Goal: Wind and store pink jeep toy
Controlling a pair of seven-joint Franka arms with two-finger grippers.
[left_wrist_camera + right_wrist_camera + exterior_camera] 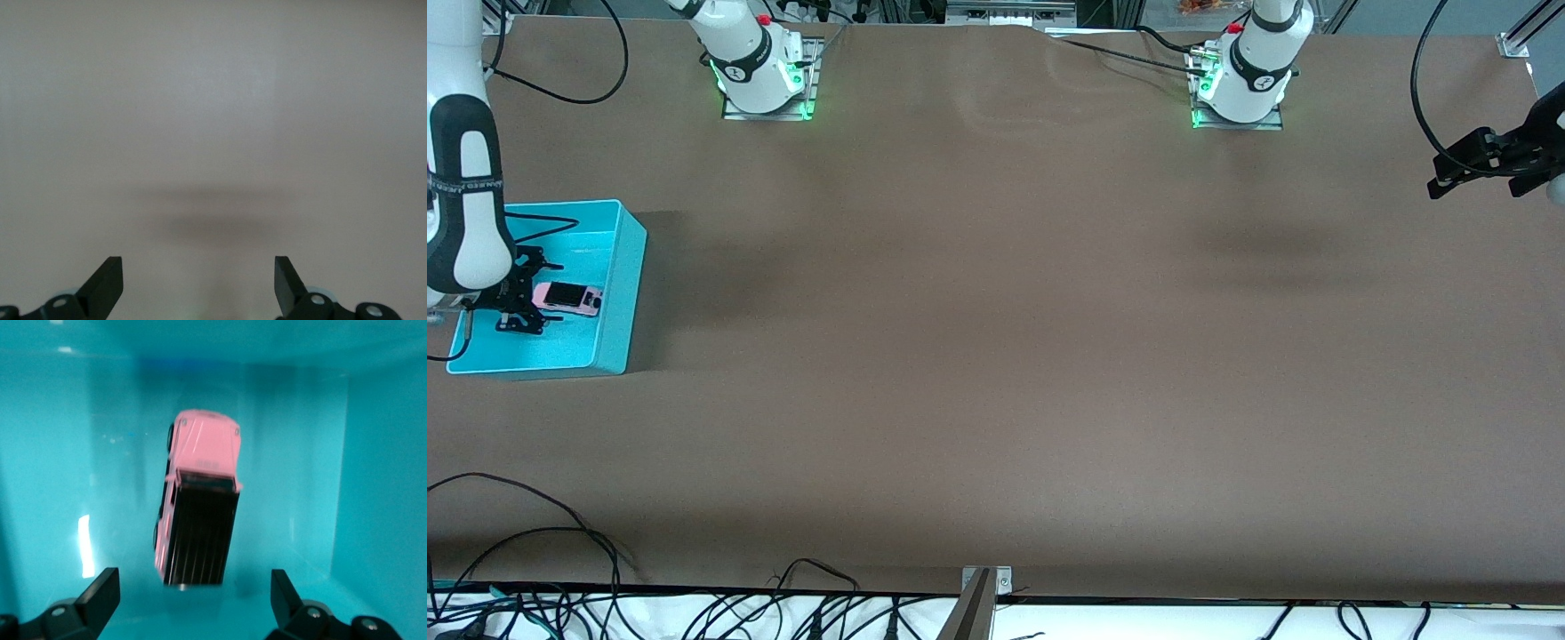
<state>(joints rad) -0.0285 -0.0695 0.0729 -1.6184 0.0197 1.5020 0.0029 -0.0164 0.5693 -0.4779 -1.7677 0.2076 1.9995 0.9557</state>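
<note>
From the front, the pink jeep toy (567,298) sits inside the turquoise bin (627,293) at the right arm's end of the table (996,356), wheels down, roof up. The right gripper (523,309) hangs in the bin just beside it. The left gripper (1463,169) waits over the table's other end.

Left wrist cam only shows bare tabletop between spread-apart fingers (103,283).

Right wrist cam gives the close-up: the jeep lies loose on the bin floor, jaws wide and let go, fingers (100,590) not touching it.

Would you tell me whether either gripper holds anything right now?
Nothing is held: the right gripper is open over the jeep in the bin; the left gripper is open.
</note>
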